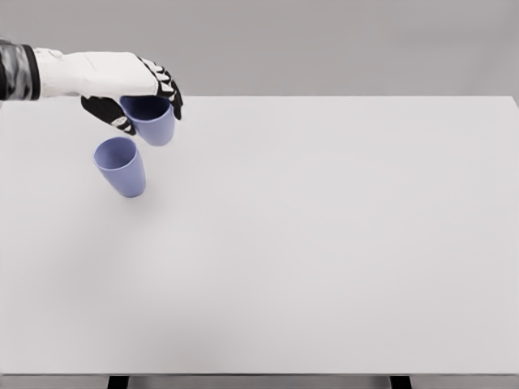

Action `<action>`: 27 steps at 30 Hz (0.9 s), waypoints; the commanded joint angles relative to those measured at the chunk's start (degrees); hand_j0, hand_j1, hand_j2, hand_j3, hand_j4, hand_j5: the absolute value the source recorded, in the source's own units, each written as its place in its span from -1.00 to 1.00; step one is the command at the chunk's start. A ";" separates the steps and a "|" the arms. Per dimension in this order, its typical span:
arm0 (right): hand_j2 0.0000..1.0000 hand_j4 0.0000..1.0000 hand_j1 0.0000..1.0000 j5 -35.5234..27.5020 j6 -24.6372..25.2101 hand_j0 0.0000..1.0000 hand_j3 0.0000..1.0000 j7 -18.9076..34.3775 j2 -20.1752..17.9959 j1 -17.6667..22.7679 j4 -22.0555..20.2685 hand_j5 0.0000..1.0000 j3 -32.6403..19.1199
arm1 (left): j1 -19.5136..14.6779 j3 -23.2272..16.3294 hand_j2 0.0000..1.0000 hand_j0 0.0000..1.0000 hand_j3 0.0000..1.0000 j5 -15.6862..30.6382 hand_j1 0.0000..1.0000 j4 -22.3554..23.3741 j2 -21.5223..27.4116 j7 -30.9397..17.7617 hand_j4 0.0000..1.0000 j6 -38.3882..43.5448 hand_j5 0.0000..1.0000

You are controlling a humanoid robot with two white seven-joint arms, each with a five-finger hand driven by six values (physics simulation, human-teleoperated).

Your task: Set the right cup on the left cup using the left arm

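In the head view, our left hand (134,93) reaches in from the far left with its fingers wrapped around the rim of the held cup (152,121), which hangs just above and slightly to the right of the standing cup (122,166) on the white table (324,243). We judge both blue cups to be light, stiff and smooth-walled, so a grasp near the rim suits them, and the lower one may tip easily if nudged off centre.

Bright, even light; faint shadows; slightly soft.
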 commanded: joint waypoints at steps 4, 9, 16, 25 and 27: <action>1.00 1.00 1.00 0.00 0.00 1.00 1.00 0.01 0.00 -0.09 0.00 1.00 0.00 | -0.53 0.00 0.26 0.26 0.26 0.16 0.26 2.48 0.55 0.04 0.26 0.20 0.26; 1.00 1.00 1.00 0.00 0.00 1.00 1.00 0.01 0.00 -0.09 0.00 1.00 0.00 | -0.70 0.00 0.26 0.26 0.26 0.16 0.26 3.35 1.70 0.04 0.26 0.47 0.26; 1.00 1.00 1.00 0.00 0.00 1.00 1.00 0.01 0.00 0.00 0.00 1.00 0.00 | -0.35 -0.36 0.26 0.26 0.26 -0.02 0.26 6.70 1.70 0.04 0.26 0.20 0.26; 1.00 1.00 1.00 0.08 0.00 1.00 1.00 0.01 0.00 -0.09 0.00 1.00 0.00 | -0.09 -0.80 0.25 0.25 0.25 0.07 0.25 9.69 2.14 0.04 0.25 0.11 0.25; 1.00 1.00 1.00 0.00 0.00 1.00 1.00 0.01 0.00 -0.09 0.00 1.00 0.00 | -0.44 -0.53 0.26 0.26 0.26 0.25 0.26 9.25 2.22 0.04 0.26 0.03 0.26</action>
